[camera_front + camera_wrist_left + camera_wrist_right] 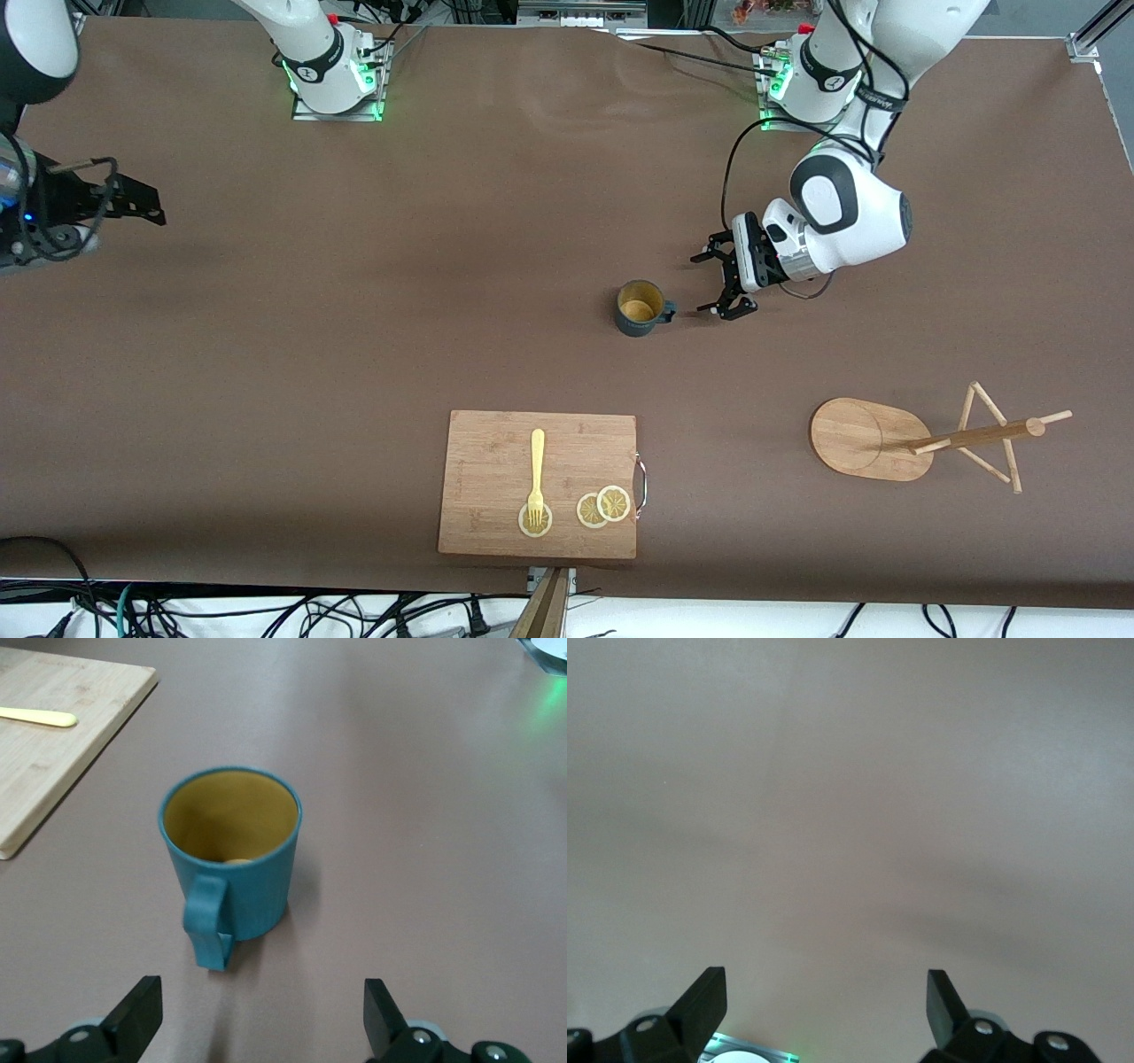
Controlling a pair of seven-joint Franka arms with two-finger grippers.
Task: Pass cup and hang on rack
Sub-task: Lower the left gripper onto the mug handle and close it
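Note:
The teal-blue cup (640,307) stands upright on the table, yellowish inside, its loop handle turned toward my left gripper (710,284). That gripper is open and empty, low over the table just beside the handle without touching it. In the left wrist view the cup (232,855) sits ahead of the open left gripper (263,1014). The wooden rack (873,439) stands on its oval base toward the left arm's end, nearer the front camera than the cup. My right gripper (133,202) is open and empty, moving over the right arm's end; in its own view, the right gripper (826,1005) shows above bare table.
A bamboo cutting board (496,461) lies near the table's front edge, with a yellow fork (536,474) and lemon slices (603,506) on it. Its corner shows in the left wrist view (53,771). Brown table spreads between cup and rack.

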